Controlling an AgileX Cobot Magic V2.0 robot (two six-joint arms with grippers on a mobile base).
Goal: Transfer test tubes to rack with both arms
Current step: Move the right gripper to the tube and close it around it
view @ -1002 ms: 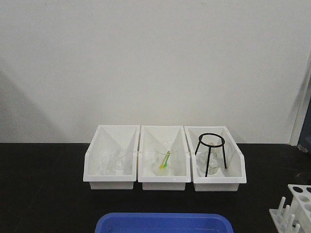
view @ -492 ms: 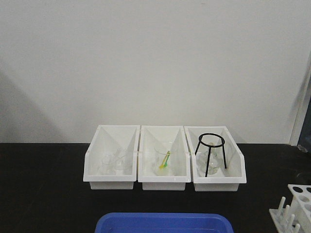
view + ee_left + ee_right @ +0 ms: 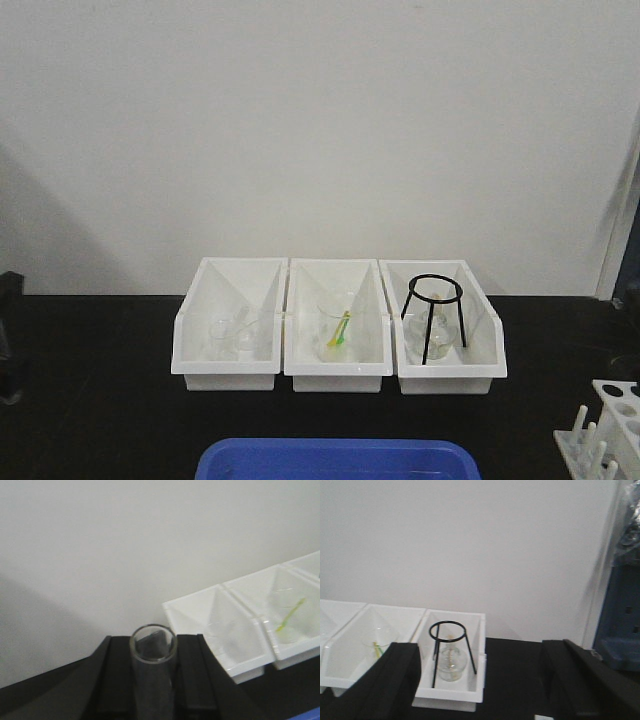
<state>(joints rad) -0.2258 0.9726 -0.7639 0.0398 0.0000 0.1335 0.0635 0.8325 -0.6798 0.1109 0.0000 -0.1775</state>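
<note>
Test tube between left jaws

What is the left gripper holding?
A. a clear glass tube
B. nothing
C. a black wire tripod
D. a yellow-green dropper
A: in the left wrist view, a clear test tube stands upright, clamped in the left gripper, its open rim at the top.

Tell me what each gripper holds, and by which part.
Left gripper clamps a clear test tube just below its open rim; right gripper is open and empty.
</note>
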